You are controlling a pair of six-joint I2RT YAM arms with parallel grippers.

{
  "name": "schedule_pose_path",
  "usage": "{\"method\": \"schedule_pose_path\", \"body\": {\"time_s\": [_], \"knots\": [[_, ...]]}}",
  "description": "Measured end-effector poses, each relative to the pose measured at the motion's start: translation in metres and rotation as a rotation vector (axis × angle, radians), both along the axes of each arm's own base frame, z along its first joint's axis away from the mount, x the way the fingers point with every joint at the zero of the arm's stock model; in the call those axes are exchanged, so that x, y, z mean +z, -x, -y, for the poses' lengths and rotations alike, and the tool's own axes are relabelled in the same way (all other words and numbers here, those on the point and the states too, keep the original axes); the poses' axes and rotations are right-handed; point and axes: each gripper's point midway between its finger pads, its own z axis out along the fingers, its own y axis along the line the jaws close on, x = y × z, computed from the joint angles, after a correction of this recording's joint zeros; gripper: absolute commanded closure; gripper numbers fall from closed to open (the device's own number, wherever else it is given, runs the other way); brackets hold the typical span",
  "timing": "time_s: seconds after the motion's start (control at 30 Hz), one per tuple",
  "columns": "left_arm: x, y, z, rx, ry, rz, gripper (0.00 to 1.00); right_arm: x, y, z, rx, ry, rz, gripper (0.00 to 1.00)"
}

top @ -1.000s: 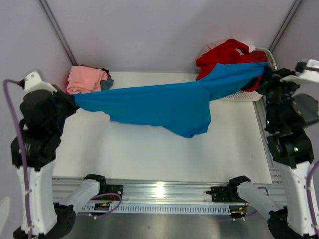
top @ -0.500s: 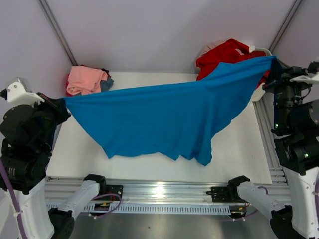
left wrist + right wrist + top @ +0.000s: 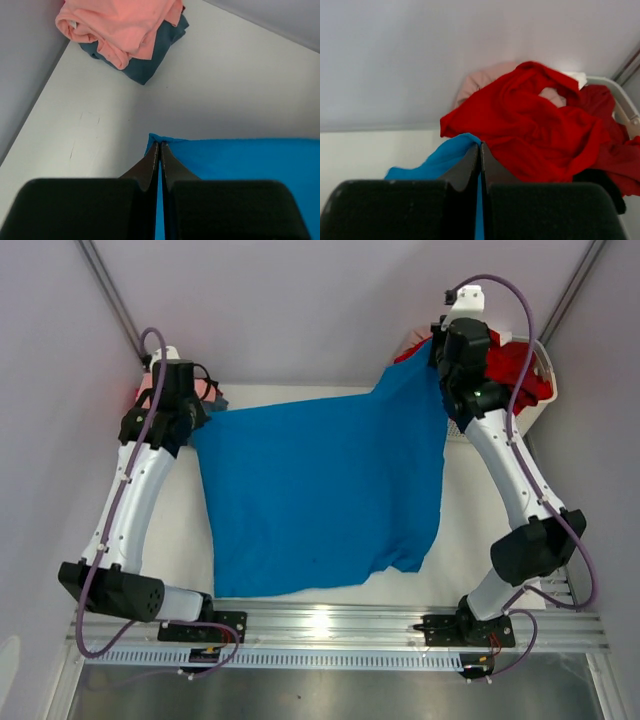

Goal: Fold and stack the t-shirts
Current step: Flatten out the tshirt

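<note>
The bright blue t-shirt (image 3: 320, 490) is spread wide over the white table, its near hem close to the front rail. My left gripper (image 3: 196, 420) is shut on its far left corner (image 3: 156, 139), well above the table. My right gripper (image 3: 436, 370) is shut on the far right corner (image 3: 465, 142), right in front of the red t-shirt (image 3: 540, 130). A folded salmon pink t-shirt (image 3: 125, 25) lies on a slate blue one (image 3: 150, 62) in the far left corner, just beyond the left gripper (image 3: 160, 146).
The white slatted basket (image 3: 615, 90) stands at the far right corner with red cloth heaped in it, a pale pink piece (image 3: 480, 80) behind and a black one (image 3: 600, 182) at its near side. Grey walls close in the back and both sides.
Both arms have swung from the table's sides out to the far side. The blue t-shirt, stretched in the air between them before, now hangs lower over the table.
</note>
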Motion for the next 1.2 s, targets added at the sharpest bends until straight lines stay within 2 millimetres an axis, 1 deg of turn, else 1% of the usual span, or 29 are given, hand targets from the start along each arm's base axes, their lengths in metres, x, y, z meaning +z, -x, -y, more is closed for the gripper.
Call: {"method": "schedule_pose_path", "body": {"time_s": [0.03, 0.07, 0.1, 0.13, 0.2, 0.23, 0.27, 0.3, 0.33, 0.43, 0.5, 0.57, 0.6, 0.63, 0.7, 0.77, 0.83, 0.87, 0.93, 0.97, 1.0, 1.03, 1.07, 1.17, 1.2], "knots": [[0.0, -0.002, 0.003, -0.015, -0.005, 0.002, 1.0, -0.009, -0.004, -0.003, 0.012, 0.008, -0.024, 1.0], [0.005, -0.001, 0.007, -0.036, -0.013, 0.02, 1.0, -0.012, -0.006, -0.005, 0.021, 0.016, -0.037, 1.0], [0.012, -0.001, 0.01, -0.053, -0.015, 0.047, 1.0, -0.009, -0.005, -0.008, 0.033, 0.019, -0.032, 1.0], [0.021, 0.002, 0.013, -0.074, -0.018, 0.084, 1.0, 0.0, -0.004, -0.009, 0.041, 0.021, -0.017, 1.0], [0.037, 0.013, 0.018, -0.105, -0.026, 0.154, 1.0, 0.029, 0.003, -0.013, 0.059, 0.016, 0.048, 1.0], [0.041, 0.022, 0.019, -0.113, -0.03, 0.177, 1.0, 0.046, 0.009, -0.014, 0.067, 0.014, 0.088, 1.0], [0.043, 0.028, 0.02, -0.113, -0.031, 0.199, 1.0, 0.062, 0.017, -0.015, 0.075, 0.013, 0.126, 1.0], [0.04, 0.036, 0.02, -0.115, -0.031, 0.207, 1.0, 0.079, 0.027, -0.016, 0.085, 0.013, 0.163, 1.0], [0.032, 0.041, 0.019, -0.116, -0.035, 0.199, 1.0, 0.096, 0.037, -0.016, 0.091, 0.011, 0.202, 1.0], [-0.003, 0.054, 0.018, -0.113, -0.048, 0.13, 1.0, 0.146, 0.071, -0.016, 0.114, -0.005, 0.32, 1.0], [-0.03, 0.057, 0.02, -0.118, -0.053, 0.071, 1.0, 0.169, 0.092, -0.014, 0.125, -0.009, 0.373, 1.0], [-0.057, 0.061, 0.021, -0.121, -0.06, -0.007, 1.0, 0.187, 0.114, -0.013, 0.137, -0.01, 0.417, 1.0], [-0.065, 0.064, 0.022, -0.121, -0.061, -0.037, 1.0, 0.195, 0.126, -0.013, 0.148, -0.011, 0.435, 1.0], [-0.07, 0.067, 0.022, -0.123, -0.06, -0.058, 1.0, 0.2, 0.136, -0.013, 0.157, -0.01, 0.447, 1.0], [-0.068, 0.073, 0.024, -0.125, -0.053, -0.057, 1.0, 0.205, 0.155, -0.01, 0.163, -0.009, 0.465, 1.0], [-0.059, 0.084, 0.023, -0.128, -0.053, -0.043, 0.99, 0.205, 0.174, -0.001, 0.157, -0.004, 0.468, 1.0], [-0.041, 0.097, 0.02, -0.127, -0.052, -0.014, 1.0, 0.201, 0.195, 0.012, 0.145, -0.004, 0.466, 1.0], [-0.025, 0.104, 0.017, -0.121, -0.043, 0.02, 1.0, 0.199, 0.204, 0.017, 0.141, -0.005, 0.464, 1.0], [0.009, 0.121, 0.009, -0.103, -0.021, 0.104, 0.99, 0.198, 0.23, 0.031, 0.135, -0.009, 0.47, 1.0], [0.022, 0.129, 0.006, -0.096, -0.008, 0.141, 1.0, 0.199, 0.242, 0.038, 0.132, -0.014, 0.477, 1.0], [0.041, 0.144, 0.002, -0.093, 0.008, 0.189, 1.0, 0.203, 0.256, 0.045, 0.131, -0.022, 0.493, 1.0], [0.054, 0.153, -0.001, -0.09, 0.022, 0.226, 1.0, 0.206, 0.267, 0.05, 0.131, -0.03, 0.508, 1.0], [0.072, 0.166, -0.006, -0.084, 0.035, 0.277, 1.0, 0.213, 0.288, 0.06, 0.135, -0.047, 0.542, 1.0], [0.111, 0.202, -0.022, -0.061, 0.063, 0.404, 1.0, 0.222, 0.325, 0.074, 0.153, -0.083, 0.601, 1.0], [0.12, 0.21, -0.026, -0.056, 0.071, 0.434, 1.0, 0.225, 0.335, 0.078, 0.161, -0.096, 0.623, 1.0]]}}
